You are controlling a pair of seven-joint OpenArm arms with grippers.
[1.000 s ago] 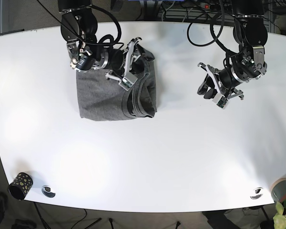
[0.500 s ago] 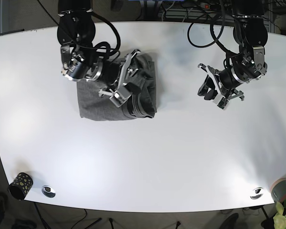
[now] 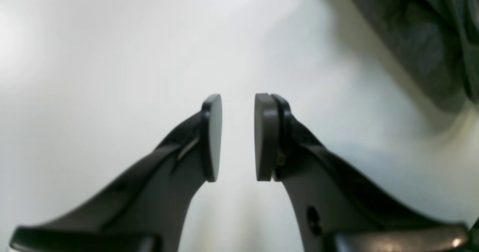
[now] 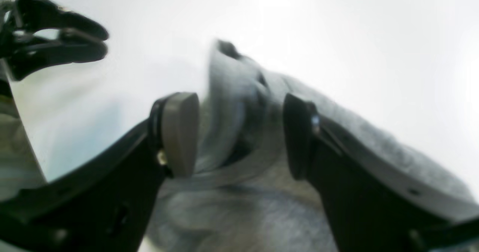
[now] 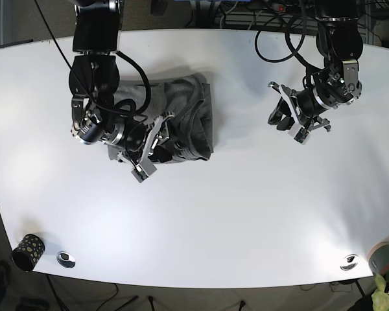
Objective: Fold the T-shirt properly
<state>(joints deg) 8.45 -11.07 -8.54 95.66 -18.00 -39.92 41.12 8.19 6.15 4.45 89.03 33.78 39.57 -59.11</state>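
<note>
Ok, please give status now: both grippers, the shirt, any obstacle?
Left gripper slightly open, empty, over bare table. Right gripper open above folded T-shirt. No obstacle near.

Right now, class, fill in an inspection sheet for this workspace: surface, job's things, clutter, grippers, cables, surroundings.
Surface: white table, bare in the middle.
Job's things: grey T-shirt, folded into a compact stack.
Clutter: patterned cup, two small metal discs at the front edge.
Grippers: right gripper open, fingers astride a shirt fold; left gripper narrowly open, empty, over bare table.
Cables: black cables looping from both arms.
Surroundings: plant leaves at the front corner.
</note>
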